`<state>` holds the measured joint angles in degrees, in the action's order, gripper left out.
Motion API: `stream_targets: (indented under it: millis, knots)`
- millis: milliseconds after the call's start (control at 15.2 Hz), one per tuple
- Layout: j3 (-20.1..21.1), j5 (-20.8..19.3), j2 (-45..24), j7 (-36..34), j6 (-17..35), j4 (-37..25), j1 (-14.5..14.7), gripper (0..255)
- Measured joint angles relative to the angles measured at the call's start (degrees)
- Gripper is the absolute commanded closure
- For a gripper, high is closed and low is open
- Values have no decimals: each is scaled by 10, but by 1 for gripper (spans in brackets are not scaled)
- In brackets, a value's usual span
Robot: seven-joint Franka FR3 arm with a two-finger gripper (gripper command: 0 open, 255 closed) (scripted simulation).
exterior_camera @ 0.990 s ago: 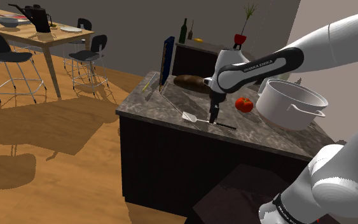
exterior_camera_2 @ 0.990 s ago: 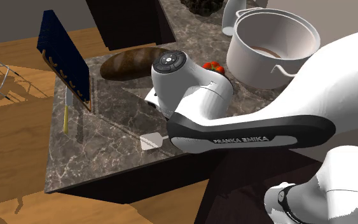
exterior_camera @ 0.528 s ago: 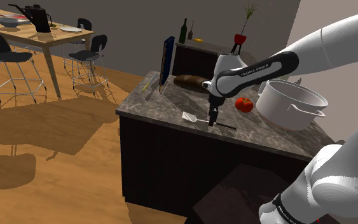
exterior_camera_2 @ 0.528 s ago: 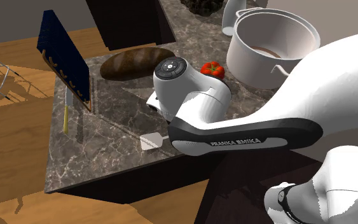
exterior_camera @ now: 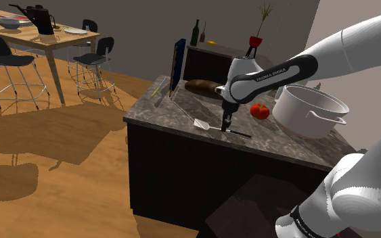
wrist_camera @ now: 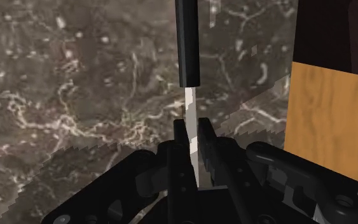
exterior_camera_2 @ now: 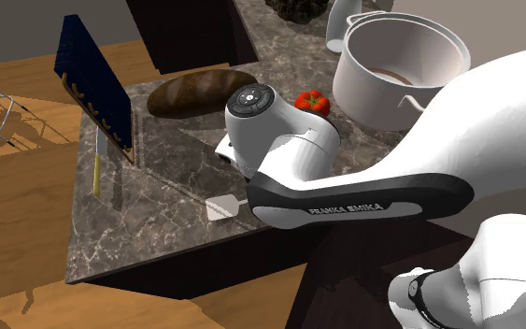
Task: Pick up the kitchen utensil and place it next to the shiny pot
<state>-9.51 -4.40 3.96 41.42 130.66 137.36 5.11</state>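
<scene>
The spatula (exterior_camera: 200, 124) lies flat on the dark marble counter (exterior_camera: 175, 111), its pale blade toward the counter's left end and its black handle (wrist_camera: 186, 44) pointing away from my hand. My gripper (wrist_camera: 192, 137) points straight down onto it and is shut on the spatula's silvery shaft (wrist_camera: 190, 111), one black finger (wrist_camera: 180, 135) on each side. The shoulder view shows the gripper (exterior_camera: 225, 128) touching down at the spatula's middle. The shiny pot (exterior_camera: 310, 109) stands at the counter's right end. In the second exterior view the arm hides the hand, and the blade (exterior_camera_2: 221, 207) shows.
A red tomato (exterior_camera: 260, 110) lies between the spatula and the pot, and a brown loaf lies beyond the spatula. A blue book (exterior_camera_2: 97, 79) stands upright at the counter's far corner, with a yellow-handled knife (exterior_camera_2: 96, 168) below it. The wooden floor (wrist_camera: 327, 108) shows past the counter edge.
Over the last second the arm's wrist dropped a little and settled over the spatula. The spatula, pot and tomato have stayed in place.
</scene>
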Motion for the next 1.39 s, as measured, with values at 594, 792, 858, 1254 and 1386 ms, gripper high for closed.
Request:
stream_targets:
  millis: [594, 792, 858, 1254, 1386]
  knots:
    - [1, -1, 15, -2, -25, -10, 1, 255]
    - [2, -2, 28, -2, -48, -21, 1, 255]
    - [2, -3, 34, -2, -57, -23, 1, 255]
    - [4, -4, 55, -1, -105, -51, 1, 255]
    - [4, -4, 60, 0, -120, -60, 1, 255]
